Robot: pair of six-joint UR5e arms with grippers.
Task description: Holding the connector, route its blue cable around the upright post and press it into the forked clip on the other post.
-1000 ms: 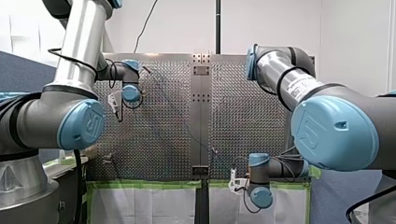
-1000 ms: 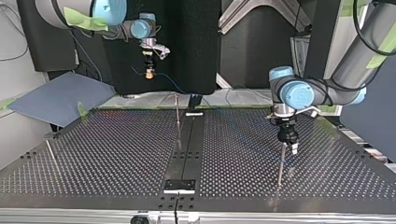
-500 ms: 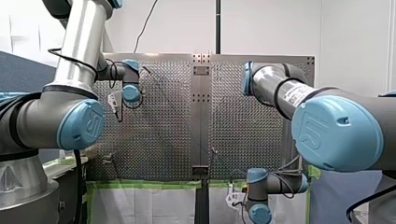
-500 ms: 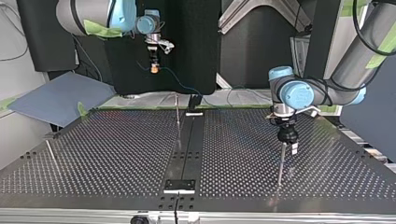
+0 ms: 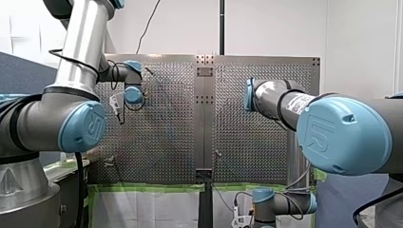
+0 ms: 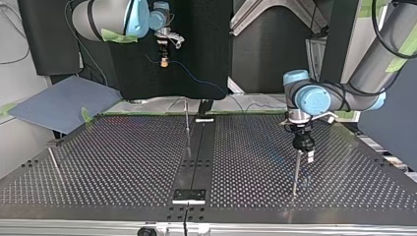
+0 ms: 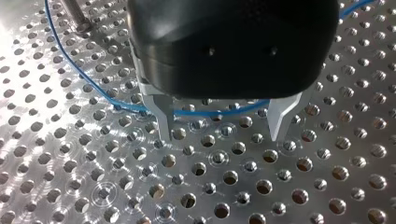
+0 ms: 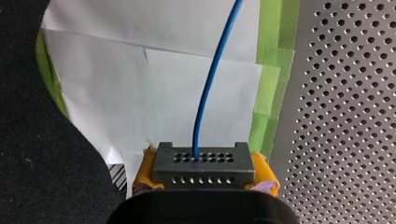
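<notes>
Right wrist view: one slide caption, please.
Right gripper holds the connector; blue cable leads away over white paper.

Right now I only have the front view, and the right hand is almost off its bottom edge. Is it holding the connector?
Observer: Yes. Right wrist view: the connector sits between the right hand's yellow pads, blue cable leaving it.
Operator: Left hand?
Observer: Left wrist view: left hand open, nothing between its metal fingers; the cable passes behind them over the perforated table.
Operator: How high is the right hand?
Observer: Top view: well above the table, beyond its far edge; the cable slopes down from it.
</notes>
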